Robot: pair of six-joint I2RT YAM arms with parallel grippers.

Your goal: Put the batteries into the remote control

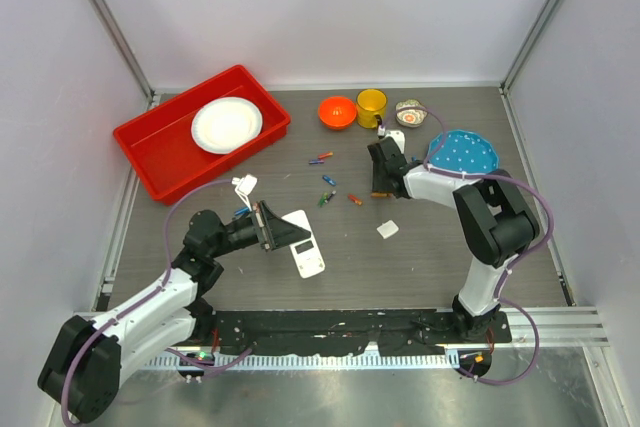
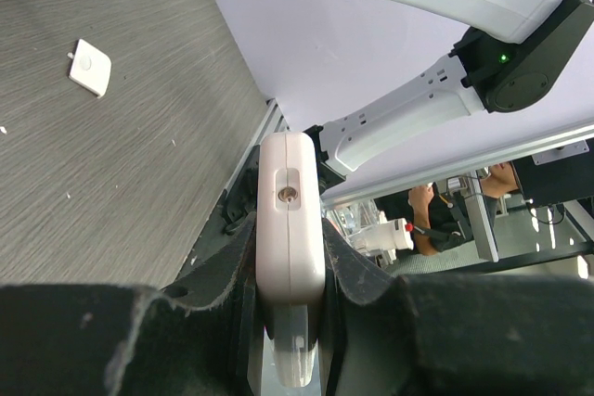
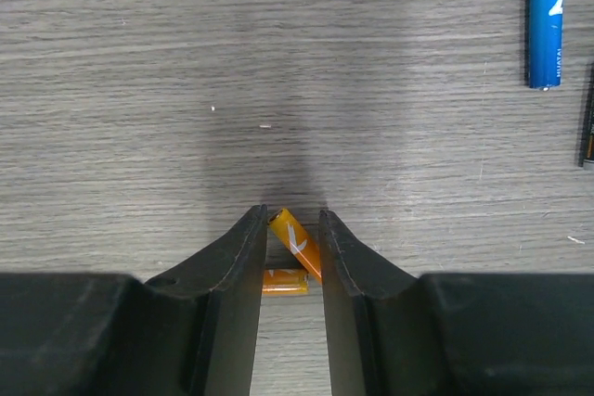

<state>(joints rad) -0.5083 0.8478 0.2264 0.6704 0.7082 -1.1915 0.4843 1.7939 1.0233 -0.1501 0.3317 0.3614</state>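
The white remote control (image 1: 308, 247) is pinched edge-on between the jaws of my left gripper (image 1: 285, 232), well above the table at the left centre. In the left wrist view, the left gripper (image 2: 290, 229) is shut on the remote control (image 2: 290, 201), whose narrow end faces the camera. Several batteries (image 1: 327, 180) lie scattered mid-table. My right gripper (image 1: 381, 189) is at their right edge. In the right wrist view, the right gripper (image 3: 292, 217) is closing on a tilted orange battery (image 3: 299, 240). Another orange battery (image 3: 284, 281) lies below it and a blue battery (image 3: 546, 27) to the far right.
A small white square cover (image 1: 387, 230) lies right of the remote. A red bin (image 1: 160, 152) holding a white plate (image 1: 227, 124) stands at the back left. An orange bowl (image 1: 337, 112), a yellow cup (image 1: 371, 105) and a blue plate (image 1: 463, 152) are at the back right.
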